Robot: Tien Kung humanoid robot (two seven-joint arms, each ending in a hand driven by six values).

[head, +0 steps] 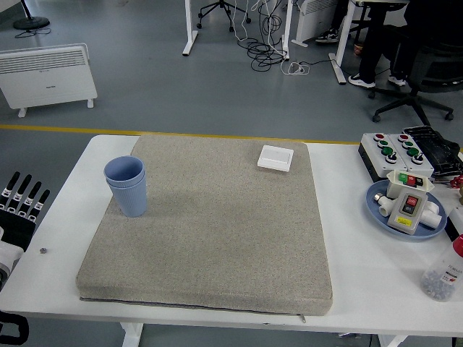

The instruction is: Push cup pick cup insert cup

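A blue ribbed cup stands upright on the left part of a grey mat on the white table. It looks like two cups nested, one rim just above the other. My left hand is held up beside the table's left edge, left of the cup and apart from it, its fingers straight and holding nothing. My right hand is out of view.
A small white square box lies at the mat's far right. Right of the mat are button boxes, a blue plate holding a switch unit, and a clear bottle with a red cap. A person sits beyond the table at top right.
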